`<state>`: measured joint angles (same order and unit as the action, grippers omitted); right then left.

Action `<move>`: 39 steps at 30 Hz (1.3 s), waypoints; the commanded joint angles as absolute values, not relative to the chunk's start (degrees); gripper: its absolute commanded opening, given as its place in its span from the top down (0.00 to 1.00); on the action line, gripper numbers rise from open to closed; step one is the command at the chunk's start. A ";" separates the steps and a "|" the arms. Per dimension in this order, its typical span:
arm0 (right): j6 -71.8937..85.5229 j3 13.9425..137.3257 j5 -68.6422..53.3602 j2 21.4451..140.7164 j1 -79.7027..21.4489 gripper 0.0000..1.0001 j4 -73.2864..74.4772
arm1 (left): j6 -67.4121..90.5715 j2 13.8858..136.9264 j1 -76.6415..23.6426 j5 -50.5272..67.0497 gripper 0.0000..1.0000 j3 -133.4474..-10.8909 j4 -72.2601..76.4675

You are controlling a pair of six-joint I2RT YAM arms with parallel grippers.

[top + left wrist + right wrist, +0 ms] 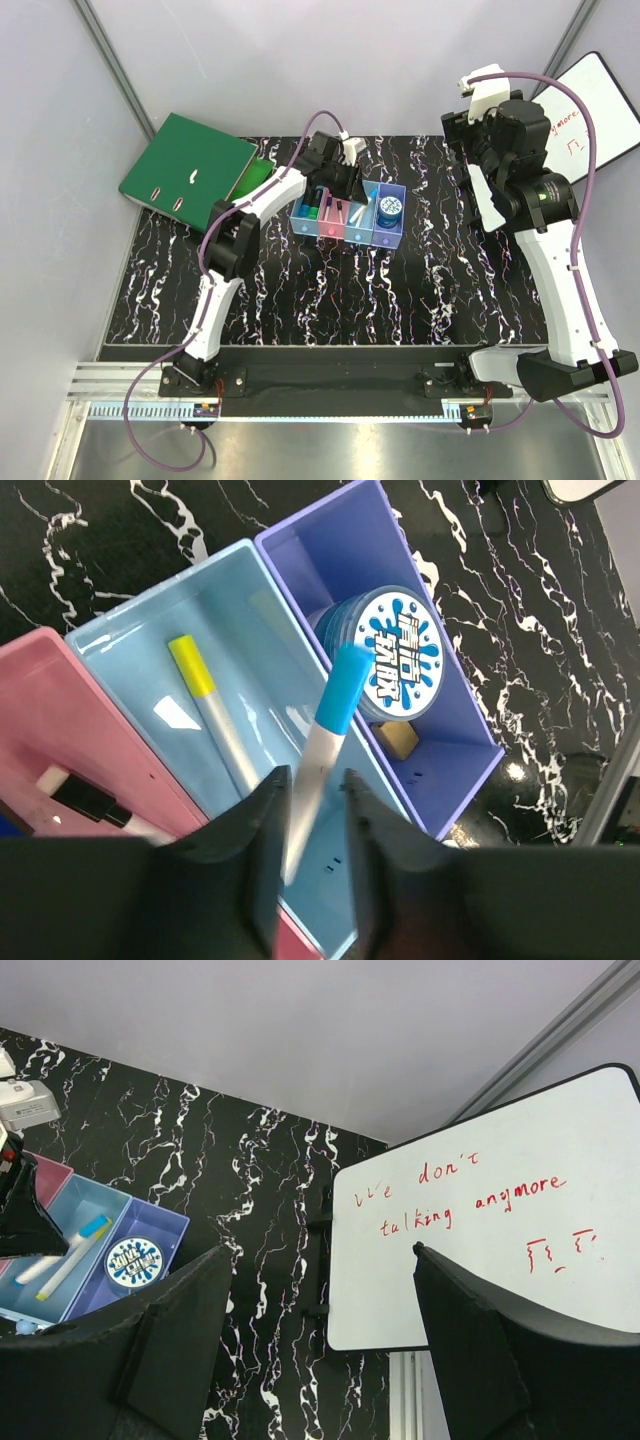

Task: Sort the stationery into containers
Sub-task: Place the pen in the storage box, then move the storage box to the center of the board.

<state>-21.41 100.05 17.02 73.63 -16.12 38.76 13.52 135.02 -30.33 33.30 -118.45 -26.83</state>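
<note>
Blue-capped and pale in the barrel, a pen (335, 695) stands tilted between the fingers of the left gripper (313, 780), low over a light blue bin (150, 650). In the wrist view its cap crosses the wall shared with the purple bin (330, 540). The jaws are narrow, one finger close on either side of the barrel. Whether they are pinching the pen or only flanking it cannot be told.

A yellow-capped marker (215, 720) lies along the floor of the same bin. In the purple bin next door sits the round blue tin (400, 655), its splash-patterned lid facing up and a small tan block (400, 738) beside it. On the other side, the pink bin (40, 700) holds a black-and-white marker (90, 805).

The row of four bins (345, 215) stands toward the far side of the black marbled table (400, 290). A green ring binder (185, 165) lies at the far left corner.

The right gripper (322, 1260) hangs high at the far right, well apart from the bins. Its fingers are spread wide with nothing between them, and they face a whiteboard (480, 1240) with red writing.
</note>
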 commanded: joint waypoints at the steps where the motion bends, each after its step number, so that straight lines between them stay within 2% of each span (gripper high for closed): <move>1: -20.74 100.02 16.96 71.72 -15.73 0.18 36.30 | 13.36 134.21 -30.23 33.84 0.57 -118.13 -21.89; 3: -20.74 99.93 16.79 71.72 -15.73 0.18 36.39 | 13.62 133.77 -30.23 34.19 0.50 -118.12 -21.45; 12: -20.83 100.20 16.35 71.28 -15.73 0.18 36.39 | 9.25 129.12 -29.88 35.68 0.52 -118.83 -21.97; 15: -21.18 100.19 15.91 70.93 -15.65 0.18 36.47 | -3.82 125.08 -29.80 34.63 0.52 -117.87 -28.02; 16: -21.18 100.20 15.82 70.84 -15.73 0.18 36.47 | -12.74 123.59 -29.88 34.45 0.52 -115.08 -30.73; 19: -20.75 100.28 15.29 70.93 -15.73 0.18 36.39 | -26.74 117.61 -29.88 30.68 0.52 -106.74 -33.12; 23: -20.30 100.02 14.41 70.66 -15.73 0.18 36.39 | -38.92 112.77 -29.97 26.99 0.52 -99.68 -37.52; 30: -19.78 100.02 14.06 70.05 -15.73 0.18 36.47 | -42.89 113.38 -31.20 24.79 0.57 -94.49 -39.73; 39: -20.13 99.41 14.59 69.26 -15.73 0.18 36.47 | -42.36 118.12 -31.64 22.41 0.60 -97.03 -39.64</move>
<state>-20.58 99.66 15.31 70.96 -16.05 38.76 -40.75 116.71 -31.62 24.12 -94.48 -40.69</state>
